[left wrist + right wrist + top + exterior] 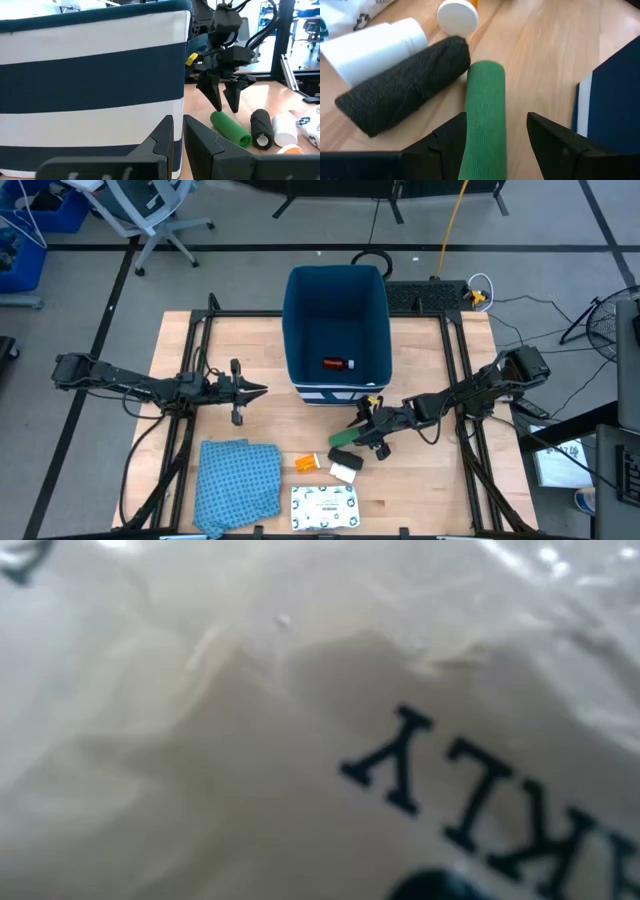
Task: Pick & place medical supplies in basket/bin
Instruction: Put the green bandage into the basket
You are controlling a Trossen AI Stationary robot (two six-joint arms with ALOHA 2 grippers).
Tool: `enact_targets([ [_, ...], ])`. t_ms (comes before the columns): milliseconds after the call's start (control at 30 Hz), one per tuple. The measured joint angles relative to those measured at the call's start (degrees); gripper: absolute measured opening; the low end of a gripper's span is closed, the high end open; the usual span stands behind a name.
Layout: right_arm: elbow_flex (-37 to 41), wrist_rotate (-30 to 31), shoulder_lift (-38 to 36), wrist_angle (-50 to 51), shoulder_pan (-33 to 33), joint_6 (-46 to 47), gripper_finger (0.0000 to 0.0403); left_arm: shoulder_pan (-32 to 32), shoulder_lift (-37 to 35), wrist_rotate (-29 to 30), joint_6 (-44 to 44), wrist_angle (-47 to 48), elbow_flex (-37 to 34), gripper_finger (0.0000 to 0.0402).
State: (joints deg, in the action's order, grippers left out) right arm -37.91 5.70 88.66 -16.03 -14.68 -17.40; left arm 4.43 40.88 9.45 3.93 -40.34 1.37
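A green roll point(485, 110) lies on the table in front of the dark blue bin point(335, 310). Beside it lie a black roll point(405, 87) and a white cylinder point(375, 47). My right gripper point(497, 132) is open and slants down over the green roll point(231, 129), one finger on each side, with no touch showing. A red-orange tube point(338, 364) lies on the bin's floor. An orange-white pill bottle and a white green-printed pouch point(323, 506) lie nearer the front edge. My left gripper point(250, 390) waits shut, left of the bin.
A blue patterned cloth point(238, 485) lies at the front left. The bin's striped wall point(90, 85) stands close in front of my left gripper point(178, 137). The pouch's printed surface point(300, 720) fills the low view. Bare wood point(450, 480) shows to the right of the items.
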Motion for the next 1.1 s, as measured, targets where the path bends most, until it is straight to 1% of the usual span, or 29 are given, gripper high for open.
enact_targets([
  [267,2.65,0.03,0.42,-0.71,-0.09,0.02,0.0195,0.00,-0.02,-0.44,-0.94,0.20,0.00,0.0047],
  [400,5.17,0.20,0.65,-6.39,-0.39,0.03,0.0196,0.00,-0.02,-0.42,-1.09,0.38,0.00,0.0047],
  [500,6.62,0.19,1.77,-10.95,-0.39,-1.89,0.0194,0.00,-0.02,-0.42,-1.00,0.38,0.00,0.0047],
  [633,6.77,-0.43,5.44,-13.71,-0.37,-3.27,0.0187,0.02,-0.02,-0.42,-0.62,0.36,0.00,0.0047],
  [833,6.69,-0.84,11.20,-21.85,-0.34,-5.82,0.0183,0.02,0.00,-0.43,-0.70,1.08,0.00,0.0047],
  [967,6.71,-1.40,10.68,-22.31,-0.39,-5.86,0.0179,0.00,0.00,-0.41,-0.72,1.27,0.00,0.0047],
  [1100,6.73,-1.47,7.22,-22.25,-0.39,-4.43,0.0157,0.00,0.00,-0.42,-0.72,1.30,0.00,0.0047],
])
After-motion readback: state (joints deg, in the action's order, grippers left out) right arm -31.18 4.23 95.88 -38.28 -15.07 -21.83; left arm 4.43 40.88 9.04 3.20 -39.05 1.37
